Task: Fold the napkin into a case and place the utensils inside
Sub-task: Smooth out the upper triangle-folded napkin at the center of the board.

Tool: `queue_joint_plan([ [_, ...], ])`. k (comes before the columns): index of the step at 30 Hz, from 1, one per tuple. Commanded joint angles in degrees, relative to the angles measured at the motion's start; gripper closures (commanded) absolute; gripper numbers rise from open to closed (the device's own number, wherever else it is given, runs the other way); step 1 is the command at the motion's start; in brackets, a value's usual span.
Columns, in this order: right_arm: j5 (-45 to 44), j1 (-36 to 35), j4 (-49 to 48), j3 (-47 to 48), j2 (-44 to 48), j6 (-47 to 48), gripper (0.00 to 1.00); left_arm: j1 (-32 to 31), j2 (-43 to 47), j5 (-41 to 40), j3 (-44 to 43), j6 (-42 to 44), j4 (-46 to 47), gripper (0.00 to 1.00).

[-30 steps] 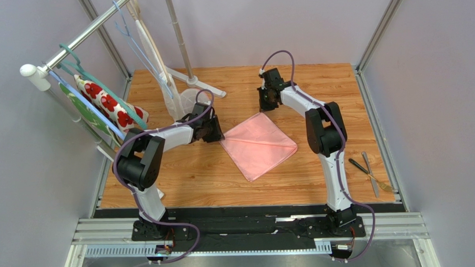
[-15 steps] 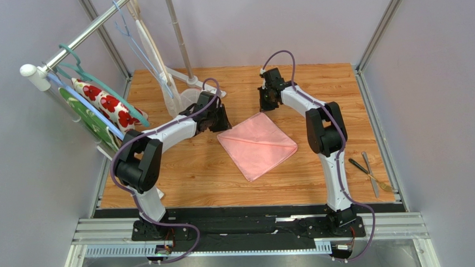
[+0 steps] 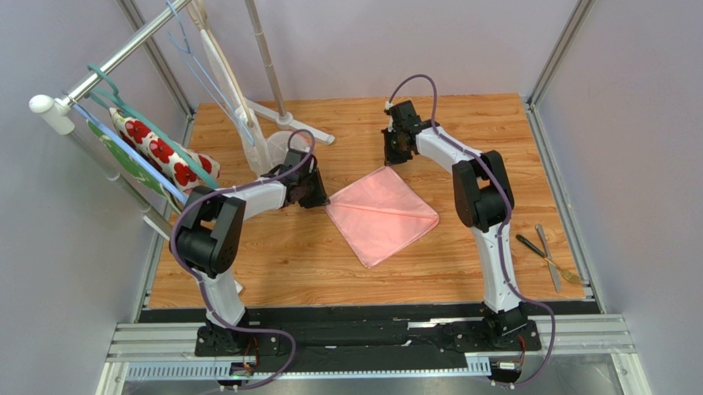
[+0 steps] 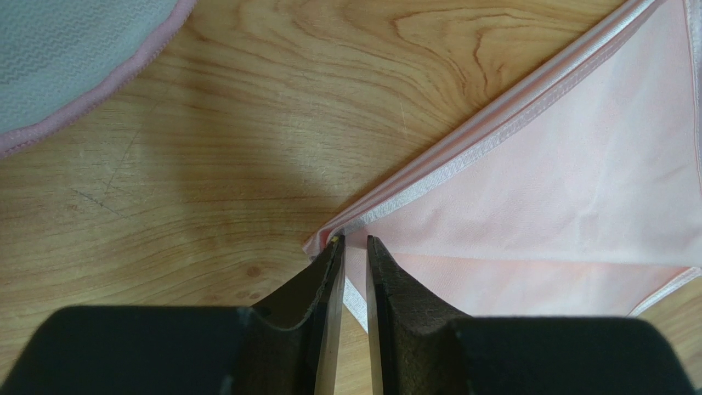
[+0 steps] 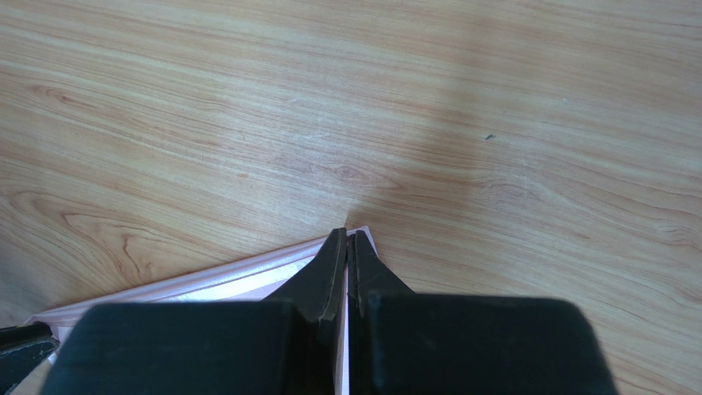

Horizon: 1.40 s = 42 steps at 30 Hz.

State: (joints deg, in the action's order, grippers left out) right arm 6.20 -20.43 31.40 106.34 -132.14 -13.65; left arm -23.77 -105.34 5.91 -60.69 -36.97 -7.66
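The pink napkin (image 3: 382, 216) lies flat mid-table, folded into a layered square. My left gripper (image 3: 318, 197) is at its left corner. In the left wrist view the left gripper (image 4: 353, 240) stands open by a narrow gap, straddling the corner's layered hem of the napkin (image 4: 560, 181). My right gripper (image 3: 392, 157) is at the far corner. In the right wrist view the right gripper (image 5: 347, 233) is shut, its tips on that corner of the napkin (image 5: 206, 284). The utensils (image 3: 546, 254) lie together near the table's right edge, away from both grippers.
A rack at the left carries hangers, a white cloth with red flowers (image 3: 165, 156) and a green cloth (image 3: 121, 162). Its white stand foot (image 3: 282, 121) stands behind the left gripper. A pale round piece with a pink rim (image 4: 74, 49) lies close to the left gripper.
The left gripper swung out toward the far right, then came back to the napkin's left corner, which shifted slightly. Its jaws narrowed. The right arm stayed put.
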Motion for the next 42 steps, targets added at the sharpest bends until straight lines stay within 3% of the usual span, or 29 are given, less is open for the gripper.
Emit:
queue_joint_plan([
  [1, 0.74, 0.21, -2.13, 1.58, -1.37, -0.24, 1.0, 0.3, 2.23, -2.13, 5.91, -1.0, 1.06, 0.75],
  [7, 1.1, 0.21, -1.78, 1.85, -1.28, -0.24, 0.99, -1.8, 6.54, -2.4, 2.35, 2.25, -0.86, 0.75],
  [11, 0.84, 0.3, -1.34, 1.76, -0.4, -0.5, 0.96, -4.7, 7.96, 2.25, -0.66, 1.12, 1.94, 0.76],
  [16, 1.1, 0.21, -0.73, 3.69, 0.12, -1.11, 0.78, -6.73, 4.53, 7.27, -6.81, -1.87, 4.58, 0.77],
  [17, 1.01, 0.21, -0.2, 4.3, 0.3, -1.38, 0.68, -6.82, 3.83, 8.05, -7.34, -2.75, 5.02, 0.77],
  [23, -4.43, 0.39, 7.69, 9.4, 3.62, -1.73, 0.4, -6.82, -4.87, 14.29, -13.32, -3.89, 9.14, 0.78],
  [28, -9.1, 1.53, 11.49, 4.15, 11.53, -2.43, 0.29, -6.64, -11.02, 17.37, -16.13, -5.73, 13.98, 0.81],
  [31, -1.21, 4.07, 11.41, -7.25, 19.53, -4.1, 0.29, -6.82, -12.61, 20.27, -16.22, -7.49, 18.55, 0.81],
  [33, 5.36, 5.39, 7.03, -19.51, 26.88, -6.03, 0.3, -6.9, -13.74, 21.24, -16.83, -7.94, 20.31, 0.82],
  [37, 14.53, 5.66, -3.5, -34.95, 35.27, -8.93, 0.36, -6.73, -15.07, 19.32, -17.1, -10.22, 17.78, 0.85],
  [42, 23.14, 7.76, -12.22, -44.29, 37.65, -10.87, 0.63, -6.38, -15.07, 15.8, -15.52, -10.49, 13.29, 0.86],
])
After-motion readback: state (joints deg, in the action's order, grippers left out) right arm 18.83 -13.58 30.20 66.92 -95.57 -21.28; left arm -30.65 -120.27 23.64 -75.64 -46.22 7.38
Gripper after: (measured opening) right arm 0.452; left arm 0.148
